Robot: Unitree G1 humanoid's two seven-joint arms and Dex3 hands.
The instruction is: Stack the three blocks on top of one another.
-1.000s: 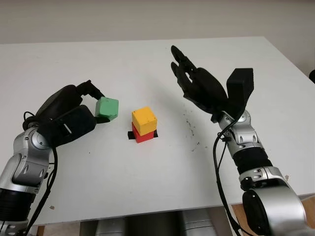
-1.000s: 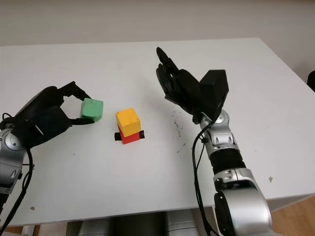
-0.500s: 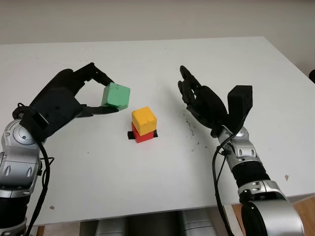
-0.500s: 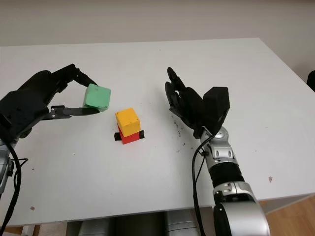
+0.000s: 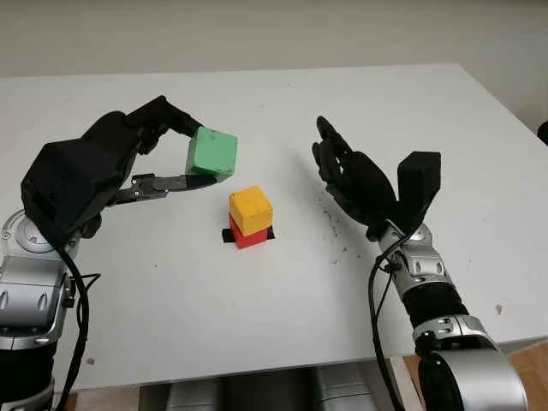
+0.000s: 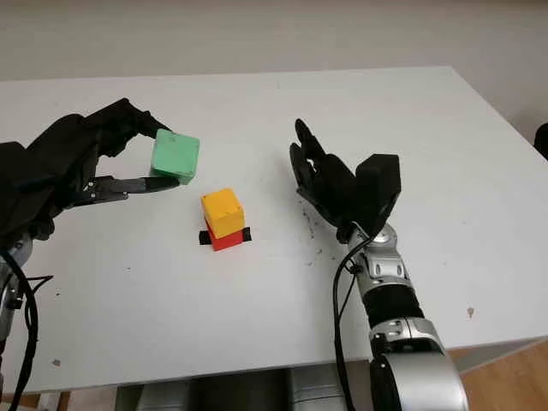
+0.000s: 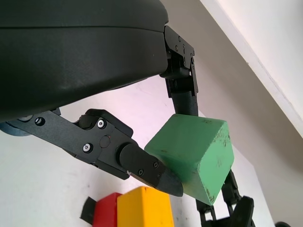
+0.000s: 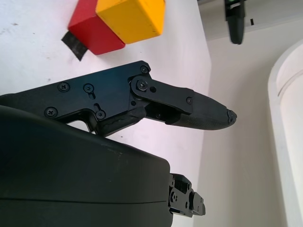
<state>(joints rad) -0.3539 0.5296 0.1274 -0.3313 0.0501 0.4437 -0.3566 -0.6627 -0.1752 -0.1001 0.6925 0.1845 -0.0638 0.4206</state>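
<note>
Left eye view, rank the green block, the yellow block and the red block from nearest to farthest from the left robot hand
1. Green block: gripped in the left robot hand, raised above the table.
2. Yellow block: top of the stack, toward the table's middle.
3. Red block: beneath the yellow one, on the table.

a white table spreads under everything. a small black patch of tape is stuck to its surface, roughly midway between the two hands. a scatter of dark specks marks the tabletop just below the right hand. beyond the table's far edge stands a pale wall.
</note>
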